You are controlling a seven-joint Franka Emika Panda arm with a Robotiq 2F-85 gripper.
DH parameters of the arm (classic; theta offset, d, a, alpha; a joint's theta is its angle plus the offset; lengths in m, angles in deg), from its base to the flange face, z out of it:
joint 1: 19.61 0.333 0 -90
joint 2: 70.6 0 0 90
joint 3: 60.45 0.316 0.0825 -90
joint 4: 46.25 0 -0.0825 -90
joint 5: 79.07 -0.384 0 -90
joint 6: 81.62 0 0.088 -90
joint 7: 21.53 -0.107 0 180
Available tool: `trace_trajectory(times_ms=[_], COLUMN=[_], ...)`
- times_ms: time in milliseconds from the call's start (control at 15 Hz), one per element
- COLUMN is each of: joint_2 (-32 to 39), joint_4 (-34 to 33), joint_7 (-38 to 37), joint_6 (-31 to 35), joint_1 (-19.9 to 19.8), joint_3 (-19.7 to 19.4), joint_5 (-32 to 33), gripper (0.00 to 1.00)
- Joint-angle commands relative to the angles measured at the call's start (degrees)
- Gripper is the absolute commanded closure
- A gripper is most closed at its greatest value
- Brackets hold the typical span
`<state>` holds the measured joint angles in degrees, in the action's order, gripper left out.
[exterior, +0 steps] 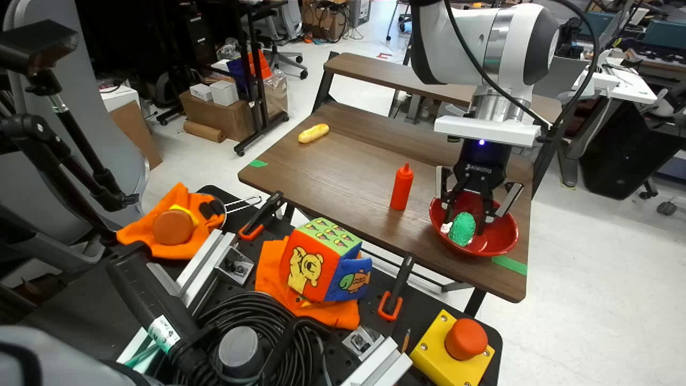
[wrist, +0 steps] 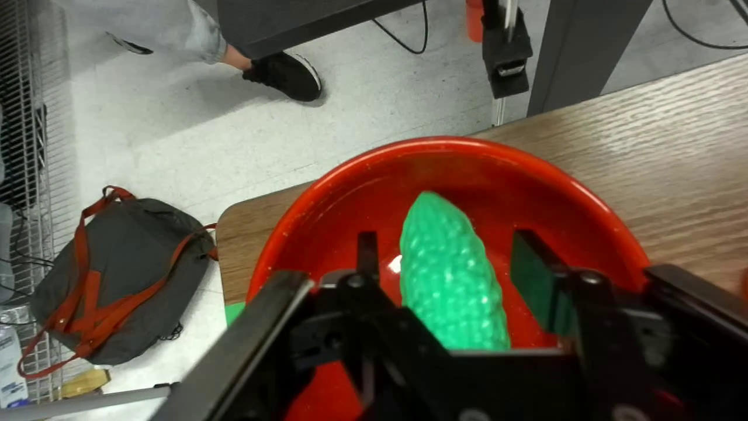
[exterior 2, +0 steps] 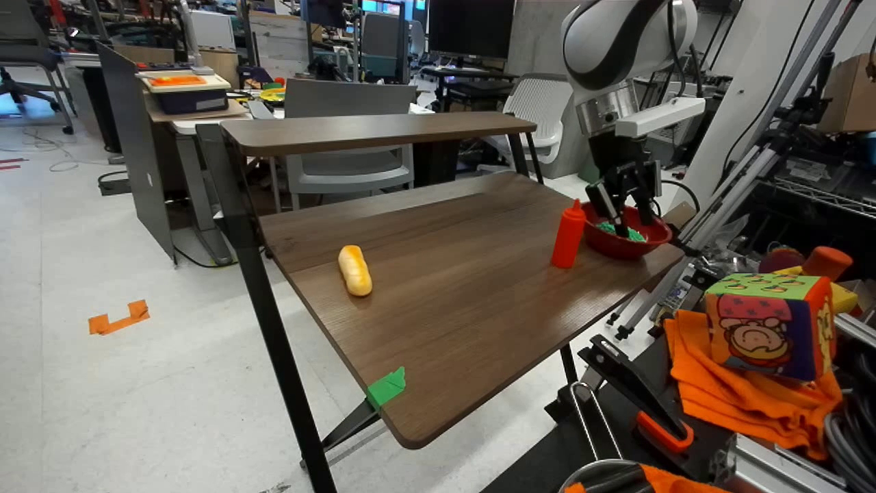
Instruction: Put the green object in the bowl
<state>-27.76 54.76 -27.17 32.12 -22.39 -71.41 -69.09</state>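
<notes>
The red bowl point(exterior: 498, 245) stands near a table corner and also shows in an exterior view point(exterior 2: 616, 248) and the wrist view point(wrist: 444, 143). The green object point(wrist: 450, 275), a bumpy, corn-like lump, lies inside the bowl. It also shows in both exterior views point(exterior: 462, 228) point(exterior 2: 631, 234). My gripper point(wrist: 447, 254) is lowered into the bowl and open, with one finger on each side of the green object. In the wrist view, gaps show between the object and both fingertips. The lower end of the object is hidden behind the gripper body.
A red bottle point(exterior: 402, 187) stands upright beside the bowl. A yellow bread-like roll point(exterior: 313, 133) lies at the far end of the table point(exterior: 353, 177). A raised shelf point(exterior 2: 383, 130) runs along one long side. A cart with a toy cube point(exterior: 324, 262) adjoins the opposite side.
</notes>
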Motion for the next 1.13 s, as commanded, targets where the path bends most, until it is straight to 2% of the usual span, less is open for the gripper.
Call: trace_trajectory(times_ms=[0, 67, 200, 400, 667, 733, 933, 1067], joint_2=[-1.2, -1.1, -1.7, -6.6, -16.7, -10.1, -15.9, -16.4], joint_4=[0.8, 0.4, 0.6, 4.3, 8.0, 4.0, 6.3, 7.1], joint_7=[-2.9, -3.3, -3.7, -1.5, 3.7, 1.0, 2.3, 2.4], joint_6=[0.7, 0.6, 0.3, 0.8, -2.2, -0.8, -2.4, -2.4], joint_1=[0.3, 0.4, 0.4, -0.2, -3.4, -1.8, -2.6, -2.6], joint_3=[0.4, 0.4, 0.3, 1.2, 4.7, 3.0, 4.0, 4.0], joint_5=[0.8, 0.8, 1.0, 0.1, -8.2, -4.6, -7.1, -7.1], gripper=[0.09, 0.01, 0.0, 0.0, 0.0, 0.0, 0.0, 0.0])
